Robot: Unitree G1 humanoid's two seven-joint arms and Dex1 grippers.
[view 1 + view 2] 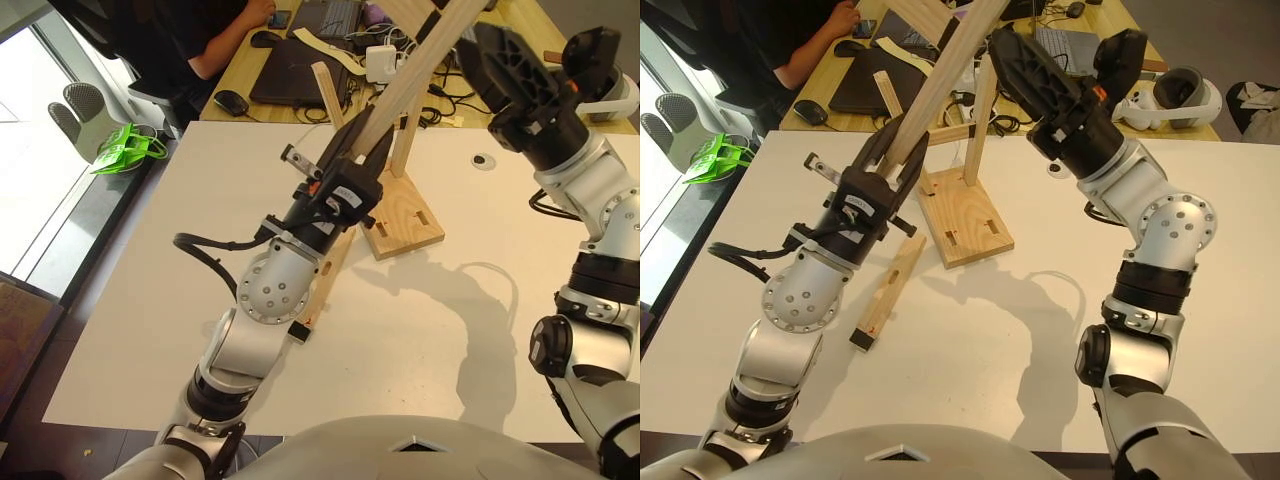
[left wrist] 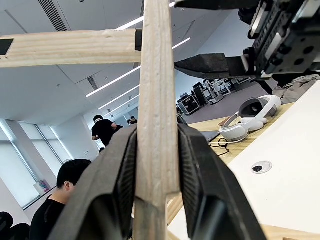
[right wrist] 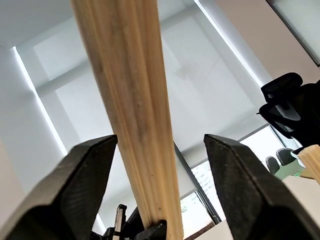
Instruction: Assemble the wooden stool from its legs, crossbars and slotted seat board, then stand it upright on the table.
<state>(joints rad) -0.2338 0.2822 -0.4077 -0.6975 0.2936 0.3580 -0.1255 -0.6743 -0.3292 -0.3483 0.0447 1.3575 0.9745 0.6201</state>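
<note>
A white table (image 1: 980, 370) carries a slotted seat board (image 1: 965, 215) lying flat near the middle of its far edge. Two wooden legs stand in the board's slots: one upright leg (image 1: 980, 120) on the side towards the right edge, and a second leg (image 1: 322, 85) towards the left edge. A crossbar (image 1: 952, 131) joins them. Two more slots in the board's near half show as open dark rectangles.

The left gripper (image 2: 157, 150) is over the table just on the near-left side of the board. Its two black fingers (image 2: 117, 170) are pressed flat against both faces of a long leg (image 1: 940, 75), which slants up and away towards the far right.

The right gripper (image 3: 160, 139) is higher up, above the far edge. It is open just short of the upper part of that same leg, which is not yet between its fingers.

A loose wooden bar (image 1: 887, 290) lies flat on the table near the left arm, pointing towards the board.
</note>
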